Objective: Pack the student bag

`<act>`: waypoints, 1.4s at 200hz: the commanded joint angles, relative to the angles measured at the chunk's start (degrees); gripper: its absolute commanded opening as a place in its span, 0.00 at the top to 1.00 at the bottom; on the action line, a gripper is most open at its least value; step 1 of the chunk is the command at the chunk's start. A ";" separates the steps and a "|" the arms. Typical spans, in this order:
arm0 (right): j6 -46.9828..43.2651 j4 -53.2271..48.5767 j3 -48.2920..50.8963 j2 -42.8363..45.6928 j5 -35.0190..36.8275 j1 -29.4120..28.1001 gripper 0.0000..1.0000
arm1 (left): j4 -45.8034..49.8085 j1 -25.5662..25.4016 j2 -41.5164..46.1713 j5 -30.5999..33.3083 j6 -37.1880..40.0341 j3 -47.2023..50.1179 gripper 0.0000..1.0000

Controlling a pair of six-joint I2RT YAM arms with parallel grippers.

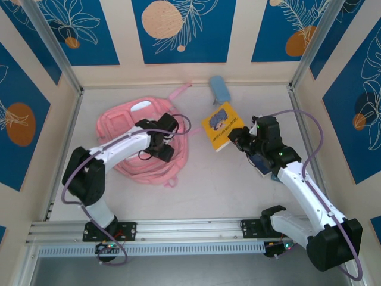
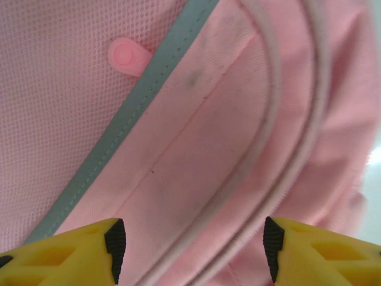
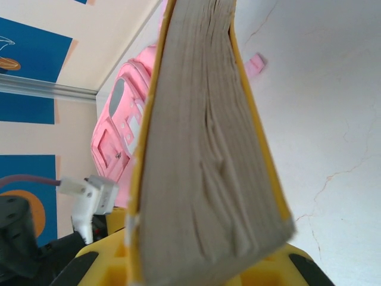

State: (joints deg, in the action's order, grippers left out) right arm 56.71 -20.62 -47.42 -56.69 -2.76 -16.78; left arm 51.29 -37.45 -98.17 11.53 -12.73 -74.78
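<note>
student bag (image 1: 121,123) left, book (image 1: 221,126) right

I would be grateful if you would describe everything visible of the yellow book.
The yellow book is a thick paperback: bright yellow cover with a dark cartoon print, and greyish, slightly wavy page edges. It is closed, gripped at one end by the right gripper, and held to the right of the student bag without touching it.

Cannot read print on book (image 1: 222,126): too small. Cannot see bag (image 1: 119,126) middle, hidden under left arm (image 1: 122,149).
</note>
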 commanded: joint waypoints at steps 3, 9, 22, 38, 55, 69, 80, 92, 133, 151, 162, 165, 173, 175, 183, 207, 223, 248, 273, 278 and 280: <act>-1.16 3.66 0.53 1.83 -0.97 0.52 1.00 | 4.28 -0.43 -3.79 5.15 2.62 -3.60 0.38; -1.19 3.75 0.57 1.84 -1.08 0.65 1.00 | 4.63 -0.43 -4.79 5.09 2.83 -4.19 0.38; -1.07 3.75 0.66 1.80 -1.25 0.82 1.00 | 5.24 -0.43 -6.85 5.51 3.15 -5.24 0.38; -1.00 3.66 0.72 1.80 -1.56 0.98 1.00 | 5.65 -0.47 -8.48 6.36 3.54 -5.98 0.39; -0.77 3.55 0.83 1.76 -1.72 1.13 1.00 | 5.99 -0.47 -9.36 7.60 3.80 -6.40 0.43; -0.70 3.53 0.92 1.79 -1.85 1.19 1.00 | 6.05 -0.43 -9.37 8.25 3.77 -6.75 0.48; -0.61 3.57 1.01 1.83 -1.98 1.26 1.00 | 6.19 -0.43 -9.27 8.46 3.77 -7.12 0.55; -0.53 3.48 0.92 1.76 -1.92 1.36 1.00 | 6.17 -0.46 -8.85 9.04 3.69 -7.55 0.64; -0.51 2.87 0.91 2.85 -1.40 1.74 1.00 | 7.18 -0.43 -4.43 10.16 4.11 -9.04 0.88; -0.95 1.89 0.92 3.34 -0.87 1.82 1.00 | 6.42 -0.42 -0.49 10.19 3.99 -9.15 0.92; -1.26 1.28 0.92 3.68 -0.77 1.92 1.00 | 5.27 -0.43 2.44 9.97 3.90 -9.15 0.95; -1.41 1.14 0.92 3.82 -0.82 1.92 1.00 | 4.90 -0.43 3.24 9.99 3.82 -9.22 0.95; -1.84 0.94 1.13 4.02 -1.16 1.88 1.00 | 3.65 -0.43 5.51 9.90 3.63 -9.24 0.96; -2.01 0.98 1.17 4.17 -1.29 1.91 1.00 | 3.29 -0.43 6.05 9.91 3.54 -9.24 0.96; -2.51 1.02 1.44 4.52 -1.99 1.87 1.00 | 1.74 -0.42 8.39 9.68 3.30 -9.16 0.98; -3.83 2.41 2.59 5.61 -5.96 1.80 1.00 | -4.08 -0.42 14.45 8.83 2.45 -9.17 1.00; -4.17 5.25 3.87 6.06 -10.38 1.65 1.00 | -8.40 -0.42 17.56 8.47 2.02 -9.15 1.00; -2.34 10.85 6.36 5.64 -16.59 0.23 1.00 | -14.19 -0.35 19.57 5.55 1.66 -9.39 1.00; 0.05 14.35 8.32 4.66 -17.54 -3.30 1.00 | -16.48 -0.39 18.05 3.06 -0.15 -10.89 1.00; 0.28 14.38 8.50 4.59 -16.78 -4.12 1.00 | -16.48 -0.42 17.56 3.33 -0.65 -11.28 1.00; 0.43 14.45 8.55 4.64 -16.56 -4.42 1.00 | -16.48 -0.43 17.33 3.48 -0.94 -11.44 1.00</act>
State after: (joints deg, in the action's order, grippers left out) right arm 55.72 -14.85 -39.42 -52.45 -15.16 -18.11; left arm 44.16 -37.93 -80.31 16.45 -10.96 -82.02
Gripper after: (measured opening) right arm 0.159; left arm 0.046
